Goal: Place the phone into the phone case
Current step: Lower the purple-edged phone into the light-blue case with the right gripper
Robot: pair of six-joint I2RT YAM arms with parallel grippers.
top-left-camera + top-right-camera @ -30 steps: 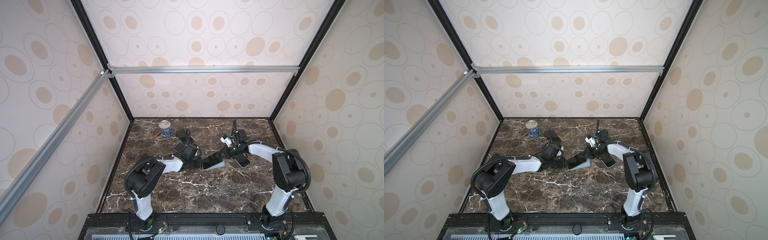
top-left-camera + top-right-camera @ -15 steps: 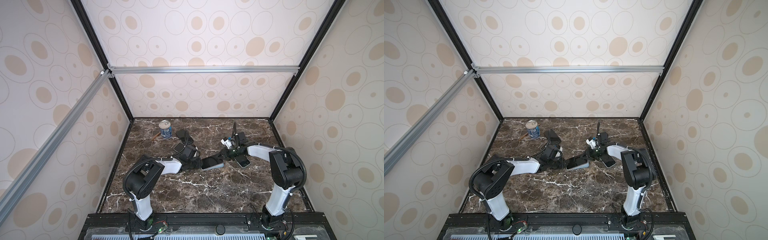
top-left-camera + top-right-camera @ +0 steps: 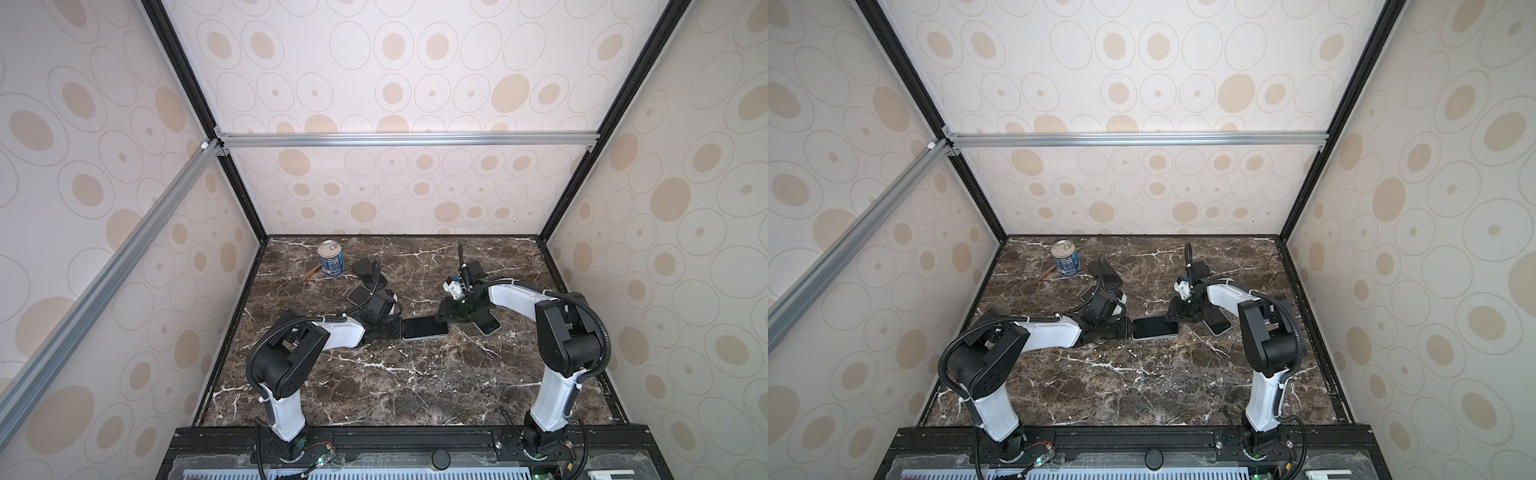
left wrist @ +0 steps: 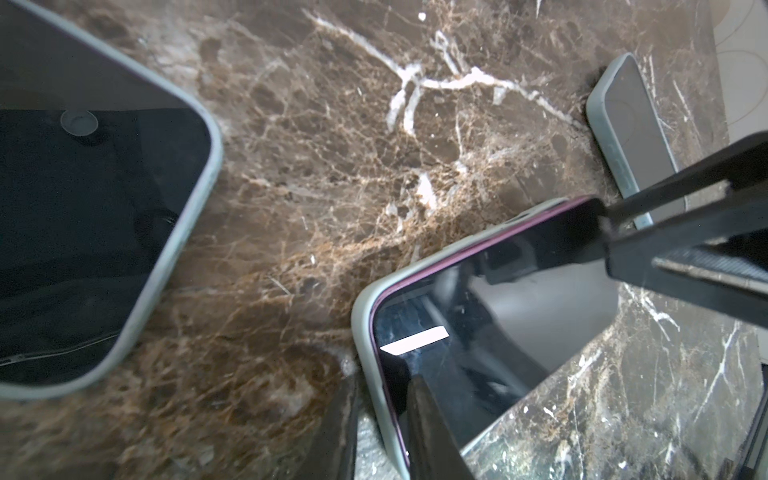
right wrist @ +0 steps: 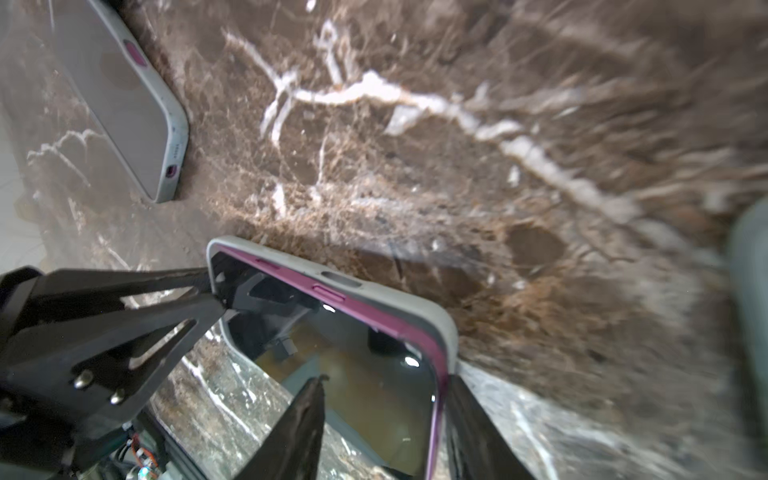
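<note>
The worktop is walled on the left, far and right sides, with a black rail along its near edge. Its near half is open marble, and everything sits in the far half.

One phone lies flat at the middle, screen up, inside one grey phone case. Along one long side its purple edge and buttons show above the grey rim.

The left end effector is at the phone's left end. Its jaws are narrow and pinch the phone case, one finger on the screen and one outside the rim. The right end effector is at the right end. Its jaws are spread, with one finger over the glass and the other outside the corner, so it grips nothing.

Three other flat slabs lie on the worktop:
- The right phone is cased and sits just right of the right end effector.
- The left phone is just beyond the left wrist.
- The dark slab is farther back. It could be a phone or a bare case, as it is too small to tell.

One can stands upright at the far left, just beside the dark slab. One thin stick lies at the can's left.
</note>
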